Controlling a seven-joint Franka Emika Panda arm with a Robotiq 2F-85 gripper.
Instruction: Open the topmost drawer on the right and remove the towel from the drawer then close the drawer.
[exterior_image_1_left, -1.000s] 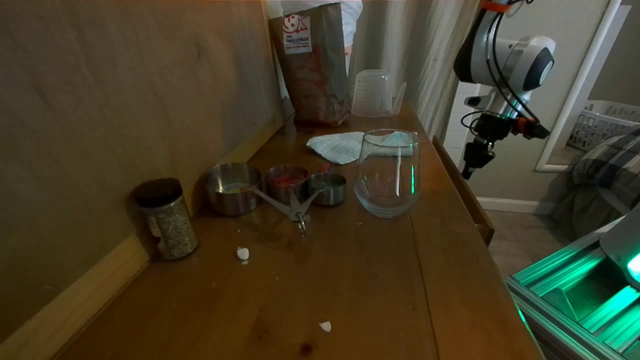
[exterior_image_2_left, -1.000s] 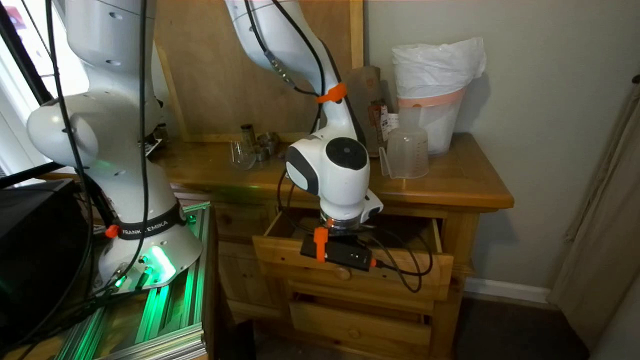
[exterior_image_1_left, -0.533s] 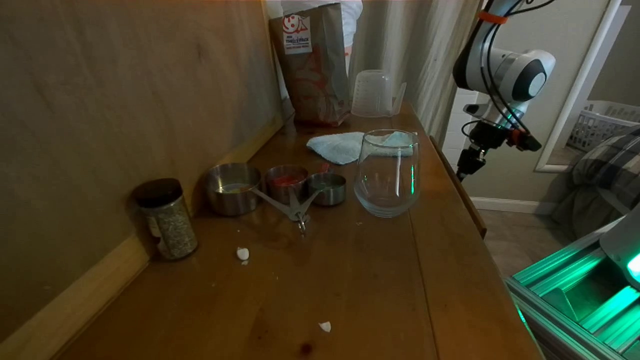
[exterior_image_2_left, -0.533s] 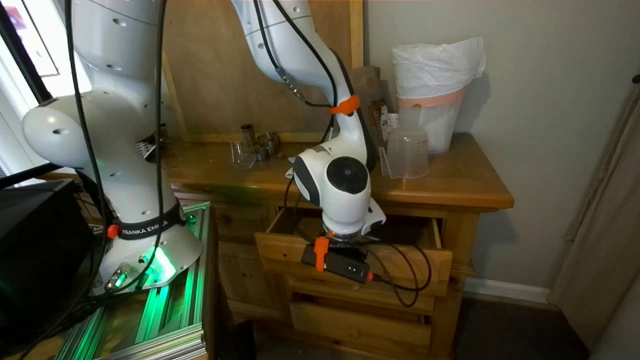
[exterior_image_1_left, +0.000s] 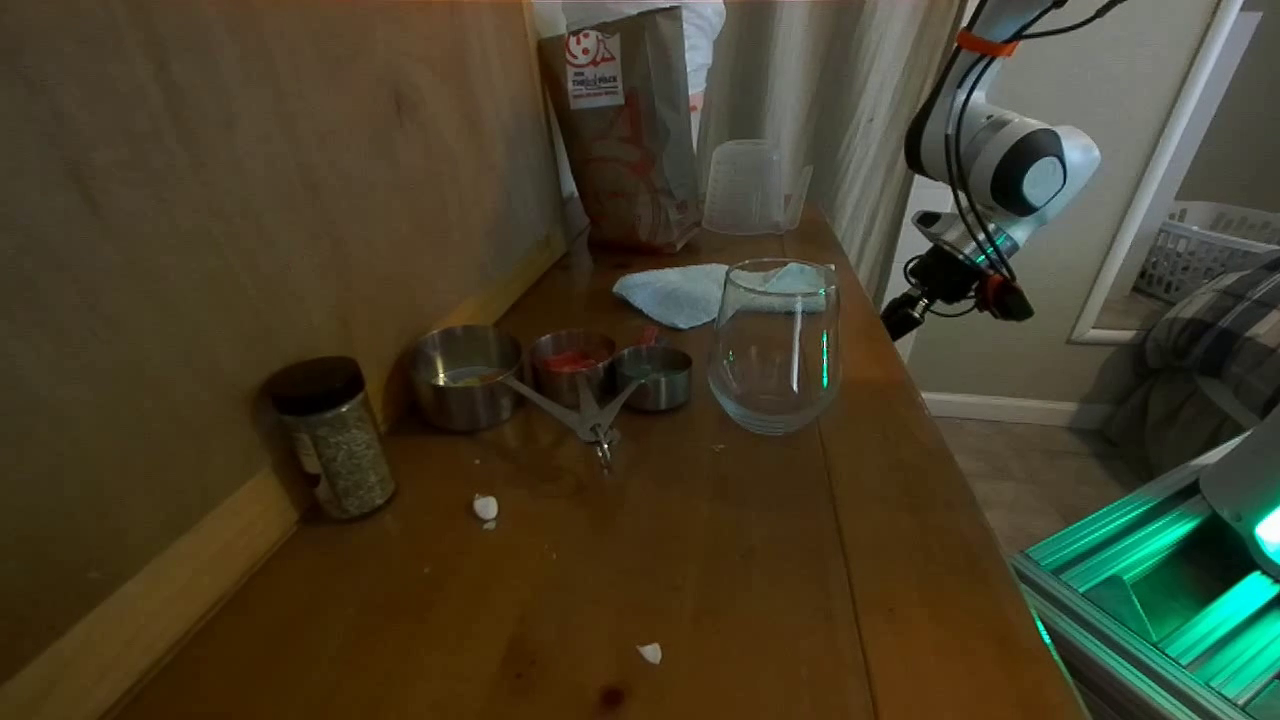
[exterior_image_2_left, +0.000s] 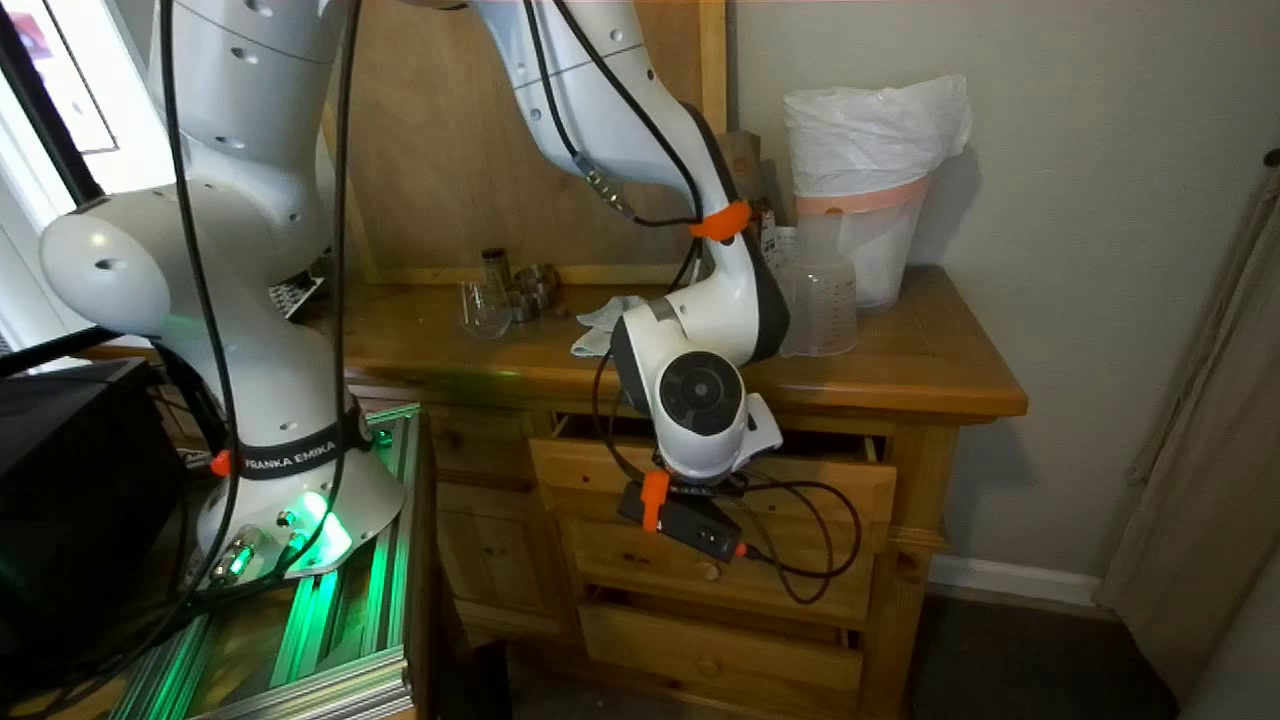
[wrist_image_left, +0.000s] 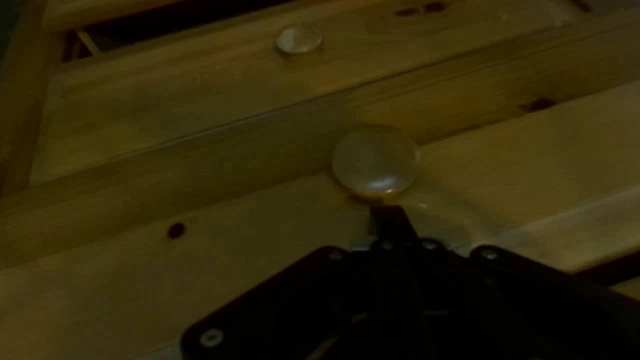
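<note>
The topmost drawer (exterior_image_2_left: 575, 475) stands partly pulled out, a dark gap showing above its front. In the wrist view the shut gripper (wrist_image_left: 387, 212) has its fingertips low against that drawer front, just beside the round knob (wrist_image_left: 375, 162); whether they touch it, I cannot tell. Nothing is held. Beyond the counter's edge the gripper (exterior_image_1_left: 903, 315) appears in an exterior view, while the arm hides it in the opposite viewpoint. The towel (exterior_image_1_left: 680, 295), a pale blue-white cloth, lies on the countertop (exterior_image_1_left: 740, 560) behind the clear glass; part of the towel (exterior_image_2_left: 600, 325) shows beside the forearm.
On the countertop stand a clear glass (exterior_image_1_left: 775, 360), metal measuring cups (exterior_image_1_left: 465, 380), a spice jar (exterior_image_1_left: 335, 440), a paper bag (exterior_image_1_left: 630, 140) and a plastic pitcher (exterior_image_1_left: 745, 190). A lower drawer (exterior_image_2_left: 640, 640) is slightly out. Cables (exterior_image_2_left: 850, 540) loop beside the wrist.
The topmost drawer has slid inward, and its edge has gone from sight behind the countertop. The gripper has moved toward the dresser, tilting as it went. The towel has not moved.
</note>
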